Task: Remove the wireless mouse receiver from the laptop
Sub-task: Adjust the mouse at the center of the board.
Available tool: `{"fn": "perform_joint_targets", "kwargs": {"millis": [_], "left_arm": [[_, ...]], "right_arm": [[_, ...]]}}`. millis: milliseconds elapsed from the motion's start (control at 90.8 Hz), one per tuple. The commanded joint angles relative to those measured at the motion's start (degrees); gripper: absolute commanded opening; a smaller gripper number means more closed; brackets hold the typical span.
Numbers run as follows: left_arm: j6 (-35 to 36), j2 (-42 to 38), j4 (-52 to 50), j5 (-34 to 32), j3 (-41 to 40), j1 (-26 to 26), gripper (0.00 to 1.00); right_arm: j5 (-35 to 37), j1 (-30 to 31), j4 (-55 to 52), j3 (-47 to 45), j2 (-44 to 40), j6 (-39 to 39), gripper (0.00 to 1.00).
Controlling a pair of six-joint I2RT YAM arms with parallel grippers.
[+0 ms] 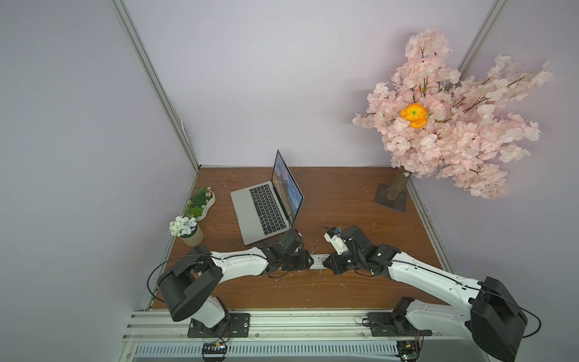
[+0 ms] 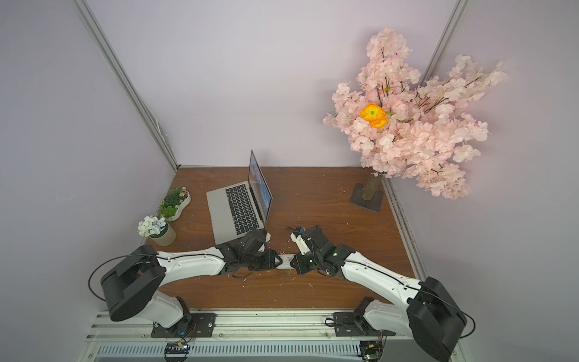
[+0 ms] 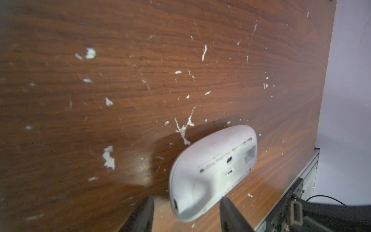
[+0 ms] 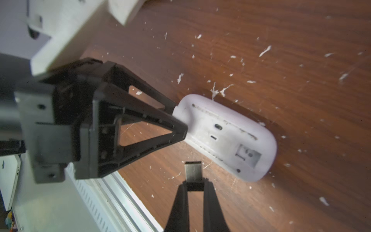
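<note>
The receiver (image 4: 193,170) is out of the laptop (image 1: 250,213), pinched by its dark cap in the right end effector (image 4: 193,186) over the bench (image 1: 344,203), beside the upturned mouse (image 3: 216,160). Judged light, rigid and slick, so easily dropped; the cap is the sound hold. The left end effector (image 3: 186,200) stands open, straddling the mouse's end.

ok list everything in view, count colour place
laptop: 1, silver-grey, open, table's left half
mouse: 1, white, underside showing, table's near middle
wireless mouse receiver: 1, dark with silver plug, in right gripper
oval planter: 1, white, left edge
round pot: 1, cream, left edge
blossom tree: 1, pink, far right corner
orange flower: 1, in the tree
table: 1, brown wood, white flecks
left gripper: 1, black, jaws apart around mouse's end
right gripper: 1, black, shut on receiver
</note>
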Motion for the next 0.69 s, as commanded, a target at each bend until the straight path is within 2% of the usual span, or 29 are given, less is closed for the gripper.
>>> {"fn": "perform_joint_targets", "kwargs": {"millis": [0, 121, 407, 683], "left_arm": [[0.5, 1.5, 1.9, 2.6, 0.8, 0.7, 0.59], [0.9, 2.0, 1.4, 2.4, 1.5, 0.8, 0.59], [1.3, 4.4, -0.8, 2.2, 2.8, 0.7, 0.59], [3.3, 5.7, -7.0, -0.4, 3.5, 0.8, 0.55]], "right_arm": [[-0.9, -2.4, -1.2, 1.4, -0.7, -2.7, 0.00], [-1.8, -5.0, -1.8, 2.3, 0.7, -4.9, 0.00], [-1.8, -6.2, -2.1, 4.8, 3.9, -10.4, 0.00], [-0.9, -6.8, -0.8, 6.0, 4.7, -14.5, 0.00]]}}
